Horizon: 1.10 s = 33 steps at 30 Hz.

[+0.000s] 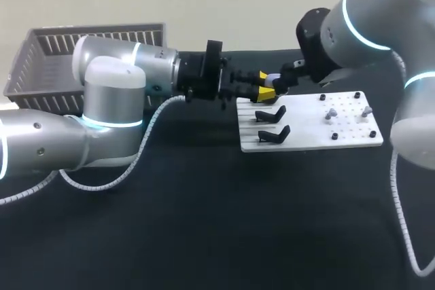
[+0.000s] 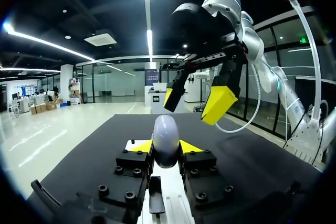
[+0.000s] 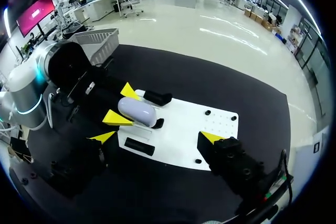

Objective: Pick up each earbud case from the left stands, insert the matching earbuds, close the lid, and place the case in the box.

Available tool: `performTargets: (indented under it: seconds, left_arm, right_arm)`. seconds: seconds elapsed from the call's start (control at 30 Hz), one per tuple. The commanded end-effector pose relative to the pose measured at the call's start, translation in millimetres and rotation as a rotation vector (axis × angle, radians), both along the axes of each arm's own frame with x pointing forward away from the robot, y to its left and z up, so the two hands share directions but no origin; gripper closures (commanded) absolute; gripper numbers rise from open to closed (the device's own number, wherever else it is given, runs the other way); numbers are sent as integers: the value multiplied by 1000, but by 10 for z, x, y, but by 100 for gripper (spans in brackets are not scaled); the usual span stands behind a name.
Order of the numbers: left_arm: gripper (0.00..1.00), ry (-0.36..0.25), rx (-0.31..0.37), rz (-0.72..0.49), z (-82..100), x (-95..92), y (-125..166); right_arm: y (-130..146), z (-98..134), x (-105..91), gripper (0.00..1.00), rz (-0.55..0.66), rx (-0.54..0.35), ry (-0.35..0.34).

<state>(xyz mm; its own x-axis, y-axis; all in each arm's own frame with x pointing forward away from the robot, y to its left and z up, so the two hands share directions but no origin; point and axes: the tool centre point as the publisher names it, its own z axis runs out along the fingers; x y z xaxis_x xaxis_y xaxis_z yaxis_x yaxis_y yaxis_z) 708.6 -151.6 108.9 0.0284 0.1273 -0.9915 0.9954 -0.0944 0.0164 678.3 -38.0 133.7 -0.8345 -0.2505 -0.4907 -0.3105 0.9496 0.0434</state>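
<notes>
The left pincer (image 2: 166,146) is closest in its own wrist view. Its two yellow tips press on either side of the pale, egg-shaped earbud case (image 2: 165,132), so it is gripping the case. The case is held in the air over the left edge of the white board (image 1: 340,134), by the rearmost of the three black stands (image 1: 270,113). The stands look bare.

The right pincer (image 2: 194,100) hangs just ahead of the case with its tips spread wide, and nothing is between them. It is near the case but not touching it.

As I judge it, the case is off its stand and is being offered to the other arm. The lid looks shut, though I cannot make out a seam or hinge. The next move would be for the open right pincer to get the lid up. It could then fetch the small pale pieces (image 1: 331,112) on the pegged half of the board, which I take to be the earbuds. That calls for a steady hold on the left and a gentle approach, because the shell is smooth and round.

The long axis of the case runs along the left fingers, about level with the dark surface (image 1: 204,222). Its rounded end points past the tips toward the right arm. The grey basket (image 1: 41,66) sits well apart, behind the left arm.
</notes>
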Motion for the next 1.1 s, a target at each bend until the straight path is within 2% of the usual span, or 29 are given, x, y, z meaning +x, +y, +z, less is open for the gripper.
performTargets:
  seconds: [0.03, 1.1]
  left_arm:
    - [100, 0, -2, 0, -7, 7, -2]
    - [100, 0, -2, 0, -7, 7, -2]
  right_arm:
    - [29, -50, 64, 0, -9, -9, -1]
    - [-65, -125, 143, 0, -40, 31, -16]
